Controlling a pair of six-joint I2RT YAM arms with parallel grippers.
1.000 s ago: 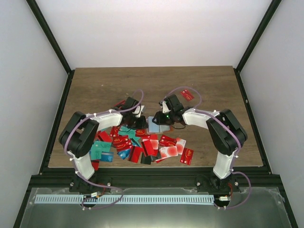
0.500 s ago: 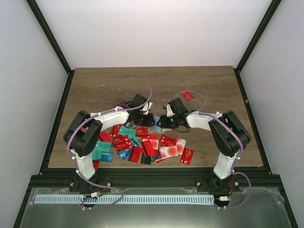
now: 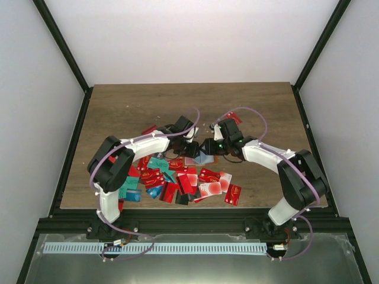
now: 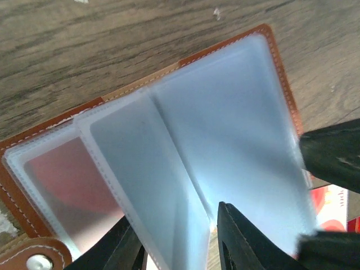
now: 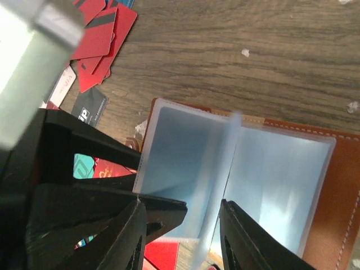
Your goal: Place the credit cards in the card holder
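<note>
Left jaws and right jaws are seen parted, nothing clamped; a clear leaf of the card holder [image 4: 225, 112] is stood up between each pair. It's laid open on the table [image 3: 118, 106], mid-frame, just above the scattered credit cards [image 3: 177, 180].

The card holder [image 4: 236, 112] lay open on the wooden table [image 4: 84, 45], a red card [image 4: 64, 174] showing through its sleeve at 8 o'clock. At 6 o'clock the left gripper [image 4: 180, 239] stood parted around an upright clear leaf [image 4: 180, 180].

You can read little here. The credit cards [image 3: 208, 175], toward six o'clock, bear marks with a readable "VIP" among them.
</note>
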